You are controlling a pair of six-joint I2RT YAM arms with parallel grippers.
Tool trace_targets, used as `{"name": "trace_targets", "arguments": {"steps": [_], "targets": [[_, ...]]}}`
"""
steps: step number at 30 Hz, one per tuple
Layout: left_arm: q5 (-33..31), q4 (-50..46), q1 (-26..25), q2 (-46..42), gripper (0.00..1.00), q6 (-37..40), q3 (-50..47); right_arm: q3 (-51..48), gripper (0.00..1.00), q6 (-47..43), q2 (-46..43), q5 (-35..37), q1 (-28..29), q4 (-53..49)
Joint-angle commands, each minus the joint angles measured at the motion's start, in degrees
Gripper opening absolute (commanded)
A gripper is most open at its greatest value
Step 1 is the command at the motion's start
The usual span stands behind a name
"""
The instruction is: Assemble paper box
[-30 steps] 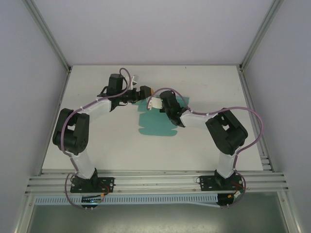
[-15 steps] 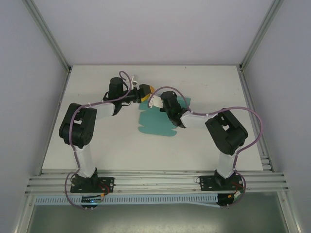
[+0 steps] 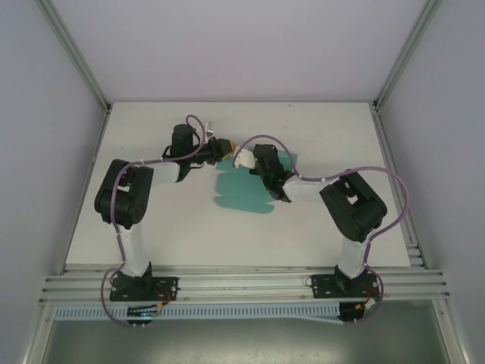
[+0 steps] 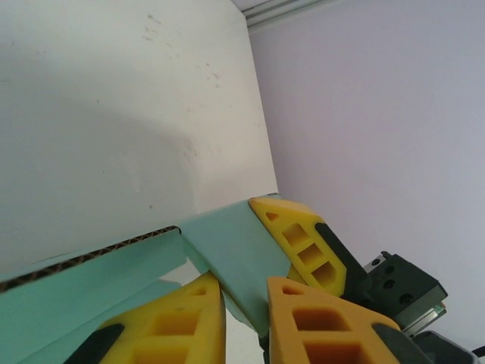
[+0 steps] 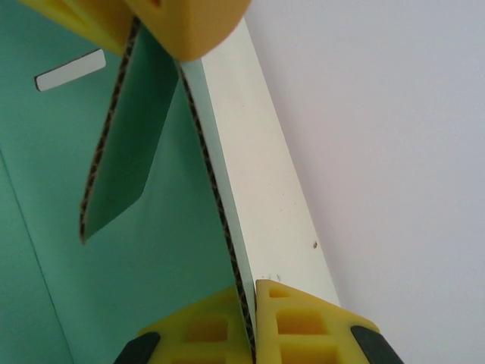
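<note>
The paper box (image 3: 242, 193) is a teal die-cut card sheet lying flat mid-table, with its far edge lifted. My left gripper (image 3: 222, 147) reaches that far edge from the left. In the left wrist view its yellow fingers (image 4: 246, 292) are shut on a raised teal flap (image 4: 235, 254). My right gripper (image 3: 244, 158) comes in from the right, and one of its yellow fingers (image 4: 299, 235) shows just behind the flap. In the right wrist view the right gripper (image 5: 250, 288) is shut on the corrugated edge of an upright panel (image 5: 220, 197), teal inside and pale teal outside. The left finger (image 5: 189, 23) shows at the top.
The white table (image 3: 151, 220) has open room left, right and in front of the sheet. Pale enclosure walls stand on three sides. An aluminium rail (image 3: 242, 282) with both arm bases runs along the near edge. A cut slot (image 5: 70, 70) shows in the flat sheet.
My left gripper went from wide open to shut on the flap, and the left arm drew in slightly. The right gripper kept its grip and barely moved.
</note>
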Motion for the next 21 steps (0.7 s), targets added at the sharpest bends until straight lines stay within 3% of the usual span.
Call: {"name": "trace_targets", "arguments": {"steps": [1,3,7,10,13,21], "targets": [[1.20,-2.46,-3.12,-1.30,0.20,3.85,-0.08,-1.11,0.00,3.23,-0.59,-11.73,3.11,0.33],[0.16,-7.03,-3.06,-3.11,0.31,7.26,-0.11,-1.23,0.00,2.47,-0.74,-10.29,2.99,0.35],[-6.70,-18.20,-2.90,-9.12,0.71,16.10,-3.11,-2.28,0.00,1.78,-2.52,-8.56,1.90,0.29],[-8.87,-21.25,-1.03,-13.19,0.87,18.88,-6.32,-4.09,0.00,1.86,-5.39,-9.11,0.37,1.38],[-7.98,-19.80,2.24,-17.23,0.97,18.72,-11.06,-5.00,0.00,3.47,-8.41,-11.51,-1.84,-0.79],[-18.50,-26.07,5.67,-25.83,0.99,23.53,-16.59,-8.80,0.00,9.68,-13.75,-17.54,-6.93,-0.58]]}}
